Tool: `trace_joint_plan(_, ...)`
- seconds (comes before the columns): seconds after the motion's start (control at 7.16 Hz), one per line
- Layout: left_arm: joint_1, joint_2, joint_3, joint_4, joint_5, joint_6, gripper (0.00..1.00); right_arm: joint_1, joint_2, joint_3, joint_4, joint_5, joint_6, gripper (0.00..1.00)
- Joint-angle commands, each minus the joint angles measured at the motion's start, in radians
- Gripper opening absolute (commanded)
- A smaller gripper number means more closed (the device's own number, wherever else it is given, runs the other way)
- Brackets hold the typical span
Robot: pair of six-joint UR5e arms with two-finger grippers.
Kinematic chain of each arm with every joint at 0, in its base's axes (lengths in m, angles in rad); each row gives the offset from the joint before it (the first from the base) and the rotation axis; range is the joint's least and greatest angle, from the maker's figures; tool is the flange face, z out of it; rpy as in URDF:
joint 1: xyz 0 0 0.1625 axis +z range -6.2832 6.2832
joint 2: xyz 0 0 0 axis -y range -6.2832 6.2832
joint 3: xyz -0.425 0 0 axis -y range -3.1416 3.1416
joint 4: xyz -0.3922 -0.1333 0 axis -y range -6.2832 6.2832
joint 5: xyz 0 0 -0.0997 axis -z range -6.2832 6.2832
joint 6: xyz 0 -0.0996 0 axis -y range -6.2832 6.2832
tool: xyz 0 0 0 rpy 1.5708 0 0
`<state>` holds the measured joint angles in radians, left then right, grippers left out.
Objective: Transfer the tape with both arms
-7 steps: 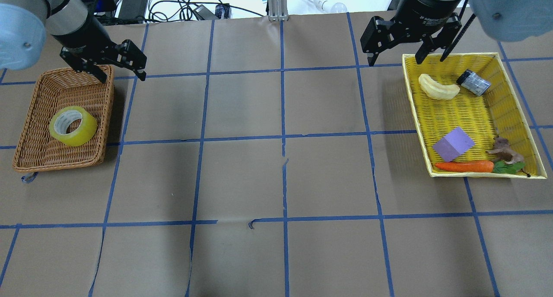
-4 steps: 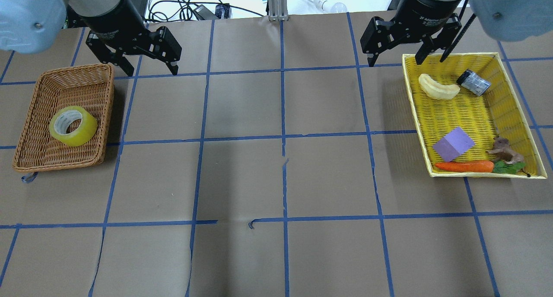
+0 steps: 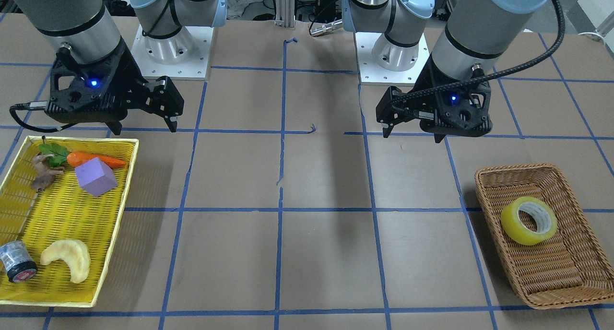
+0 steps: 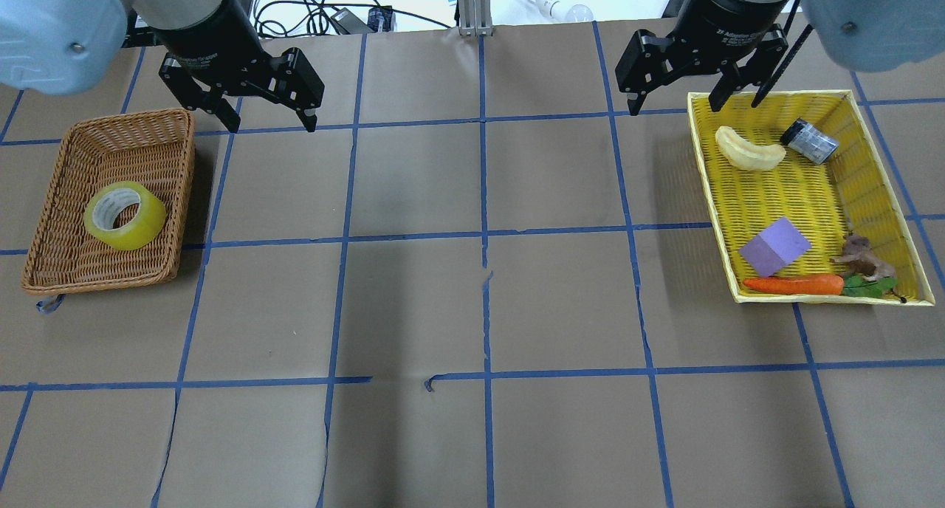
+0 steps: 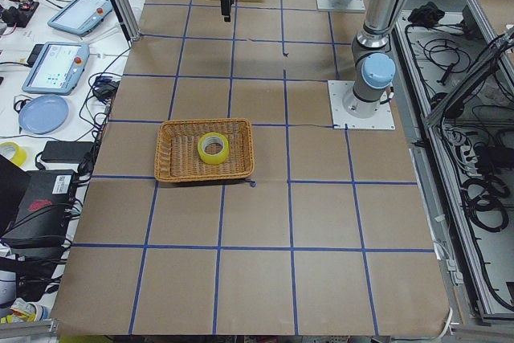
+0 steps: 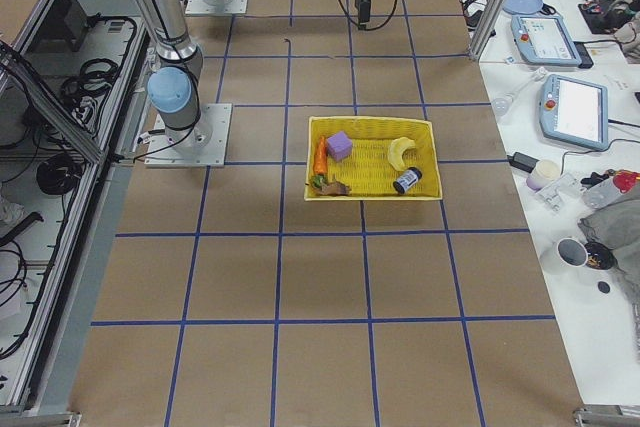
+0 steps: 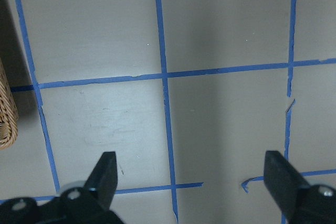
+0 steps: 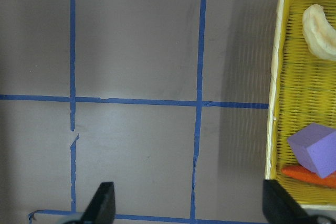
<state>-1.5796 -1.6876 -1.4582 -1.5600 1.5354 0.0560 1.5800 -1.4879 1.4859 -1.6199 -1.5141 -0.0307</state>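
Here: tape (image 4: 125, 215) lies in the wicker basket (image 4: 148, 161), both grippers released

The tape, a translucent yellow roll with a whitish core, rests slightly tilted on the floor of the wicker basket, with its open core facing mostly upward. It touches only the weave. The basket stands on the desk (image 4: 413, 309) near the left end, somewhat closer to the operators' edge than to the robot's edge.

The left gripper (image 4: 272, 127) hangs above the desk, apart from the basket and well clear of the tape. It is released and empty, its black fingers (image 7: 105, 174) spread wide. Its wrist view looks down on brown paper crossed by blue grid lines, with a sliver of the basket at the left border. A blue light glows on its body in the front-facing view.

The right gripper (image 4: 674, 107) hangs near the desk's right end. It is also released and empty, with its fingers (image 8: 102, 200) wide apart. It is over bare desk just beside the inner long side of the yellow tray (image 4: 805, 190).

At the tray's end toward the operators' edge lie a pale crescent (image 4: 749, 150) and a small grey cylinder (image 4: 810, 141). Toward the robot's edge lie a purple block (image 4: 774, 246), a carrot (image 4: 794, 285) and a small brown figure (image 4: 860, 257).
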Motion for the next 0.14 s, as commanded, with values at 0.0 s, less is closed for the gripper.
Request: trace_joint_plan(0.0,0.000,0.000,-0.004,0.000,0.000,0.001,1.00,0.000,0.000,-0.001,0.000,-0.003,0.000,1.00)
